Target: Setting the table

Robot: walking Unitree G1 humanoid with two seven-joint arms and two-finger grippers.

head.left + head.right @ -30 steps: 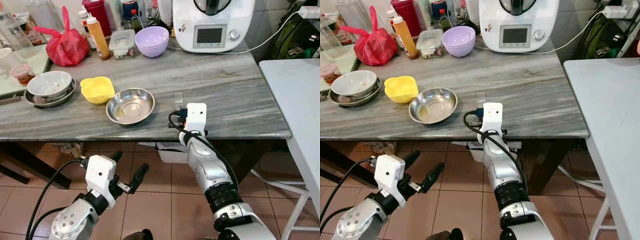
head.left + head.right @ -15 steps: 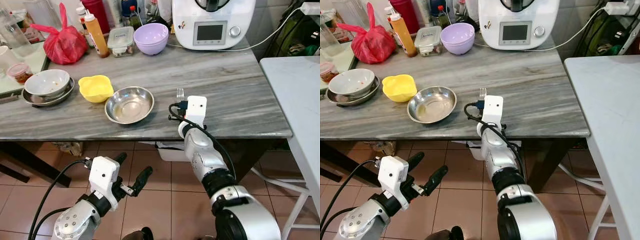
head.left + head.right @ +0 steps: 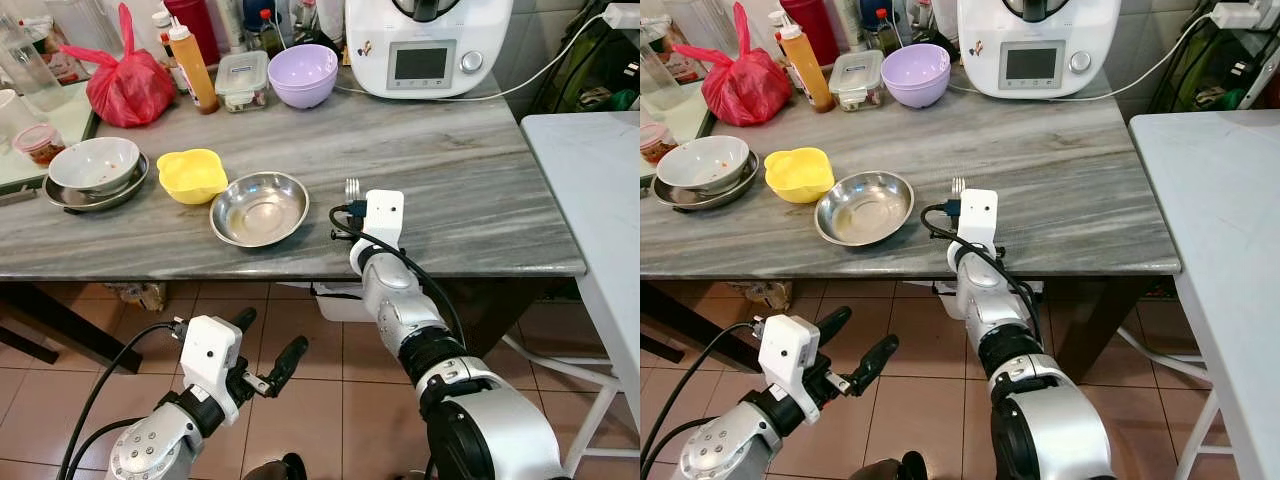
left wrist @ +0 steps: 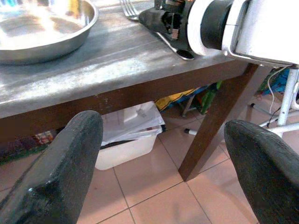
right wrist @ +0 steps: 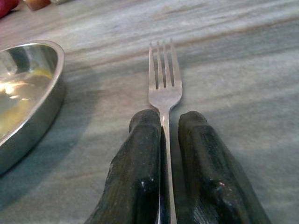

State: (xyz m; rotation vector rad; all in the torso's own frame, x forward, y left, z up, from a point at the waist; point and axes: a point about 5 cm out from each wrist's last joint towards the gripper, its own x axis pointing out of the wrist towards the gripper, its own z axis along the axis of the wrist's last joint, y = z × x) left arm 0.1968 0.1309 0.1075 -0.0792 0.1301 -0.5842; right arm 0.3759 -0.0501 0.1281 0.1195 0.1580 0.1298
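A silver fork (image 5: pixel 164 88) lies on the grey marble table (image 3: pixel 470 200), its tines (image 3: pixel 352 187) pointing away from me. My right gripper (image 5: pixel 164 122) is shut on the fork's handle, low over the table near the front edge, just right of a steel bowl (image 3: pixel 259 209). Its white wrist block (image 3: pixel 384 216) hides the fingers in the eye views. My left gripper (image 3: pixel 264 350) hangs open below the table edge, over the tiled floor, with nothing between its fingers (image 4: pixel 65 158).
A yellow bowl (image 3: pixel 193 176) and stacked bowls (image 3: pixel 96 172) sit left of the steel bowl. Behind stand a purple bowl (image 3: pixel 303 75), a sauce bottle (image 3: pixel 194 68), a red bag (image 3: pixel 130 80) and a white kitchen appliance (image 3: pixel 430 45). A white table (image 3: pixel 600 180) stands at the right.
My right gripper has shifted the fork a little left and farther onto the table, closer to the steel bowl. The left gripper has stayed low and open.
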